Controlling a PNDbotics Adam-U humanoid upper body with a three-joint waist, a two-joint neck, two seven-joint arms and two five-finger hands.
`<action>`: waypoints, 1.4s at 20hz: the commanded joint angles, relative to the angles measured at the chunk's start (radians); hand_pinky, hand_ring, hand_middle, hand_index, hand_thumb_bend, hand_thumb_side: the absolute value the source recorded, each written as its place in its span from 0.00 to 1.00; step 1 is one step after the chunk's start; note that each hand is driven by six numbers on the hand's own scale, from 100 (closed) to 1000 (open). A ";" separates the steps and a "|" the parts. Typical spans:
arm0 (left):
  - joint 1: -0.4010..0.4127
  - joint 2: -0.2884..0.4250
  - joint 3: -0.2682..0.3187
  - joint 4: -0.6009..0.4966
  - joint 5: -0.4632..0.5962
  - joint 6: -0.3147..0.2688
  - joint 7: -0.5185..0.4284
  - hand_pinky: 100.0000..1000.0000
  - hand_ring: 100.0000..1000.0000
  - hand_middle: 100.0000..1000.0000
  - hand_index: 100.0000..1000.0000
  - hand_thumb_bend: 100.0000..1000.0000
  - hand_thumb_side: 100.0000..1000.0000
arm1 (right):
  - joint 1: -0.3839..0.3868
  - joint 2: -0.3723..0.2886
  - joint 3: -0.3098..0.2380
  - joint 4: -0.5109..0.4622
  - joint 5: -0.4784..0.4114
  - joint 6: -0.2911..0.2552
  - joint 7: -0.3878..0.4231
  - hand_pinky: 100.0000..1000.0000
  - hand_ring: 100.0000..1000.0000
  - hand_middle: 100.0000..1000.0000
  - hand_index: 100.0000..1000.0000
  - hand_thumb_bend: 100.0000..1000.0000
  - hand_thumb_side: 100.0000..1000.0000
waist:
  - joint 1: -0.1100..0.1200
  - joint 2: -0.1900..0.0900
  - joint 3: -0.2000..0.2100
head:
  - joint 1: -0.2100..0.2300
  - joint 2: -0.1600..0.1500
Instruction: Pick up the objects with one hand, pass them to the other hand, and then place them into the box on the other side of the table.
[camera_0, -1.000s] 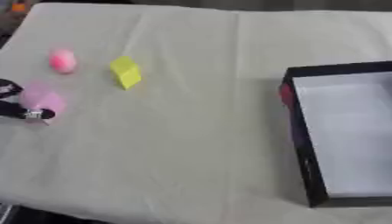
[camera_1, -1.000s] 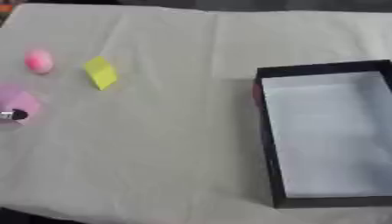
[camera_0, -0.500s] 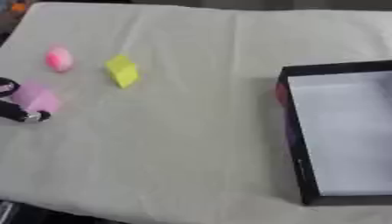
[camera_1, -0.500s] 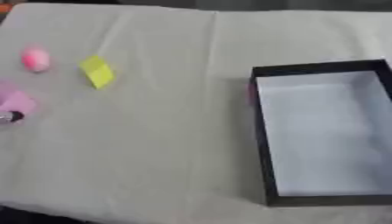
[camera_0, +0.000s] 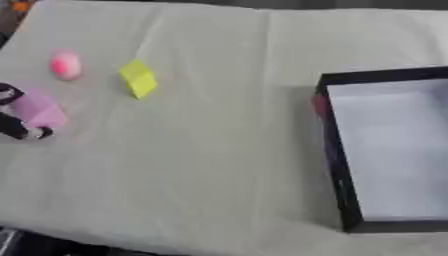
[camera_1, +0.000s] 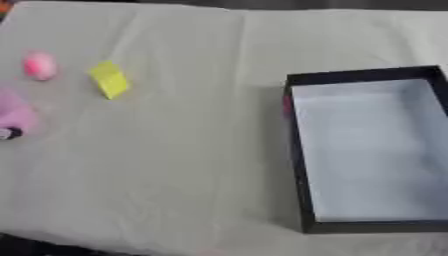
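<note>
1. So far nothing appears delivered: the box (camera_1: 372, 150), black-walled with a pale floor, sits at the right side of the table (camera_0: 219, 150) and shows no object inside.
2. Three objects lie at the far left. A light pink block (camera_0: 39, 109) is nearest the edge; a rounder, deeper pink object (camera_0: 65, 65) sits beyond it; a yellow block (camera_0: 138, 79) lies just to its right. All are well apart from the box.
3. A small reddish patch (camera_0: 320, 104) shows against the outside of the box's left wall; what it is cannot be made out.
4. At the left edge, dark fingers of the left hand (camera_0: 16, 127) bracket the light pink block, one above and one below. They seem to be curled round it, though most of the hand is out of view.
5. By my judgement the first pickup is only beginning; the lift, the pass to the other hand and every placement remain.
6. No right hand shows in either view.
</note>
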 joint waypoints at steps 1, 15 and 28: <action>-0.002 0.064 0.034 -0.045 0.027 0.007 0.001 0.93 0.86 0.70 0.50 0.16 0.19 | -0.001 -0.017 -0.005 -0.018 0.005 -0.003 0.003 0.69 0.90 0.92 0.95 0.00 0.40 | 0.006 -0.033 0.003 | 0.002 -0.002; 0.034 0.090 0.111 -0.251 0.112 0.015 0.098 0.93 0.82 0.67 0.45 0.00 0.05 | -0.012 -0.053 -0.006 -0.018 -0.004 -0.027 0.007 0.69 0.90 0.92 0.95 0.00 0.35 | -0.009 -0.039 0.007 | -0.012 -0.006; -0.052 -0.033 0.109 -0.391 0.180 0.030 0.089 0.94 0.79 0.63 0.43 0.00 0.13 | -0.135 -0.274 0.055 -0.018 -0.057 -0.046 0.107 0.72 0.91 0.93 0.95 0.00 0.16 | -0.051 -0.069 -0.008 | -0.062 0.001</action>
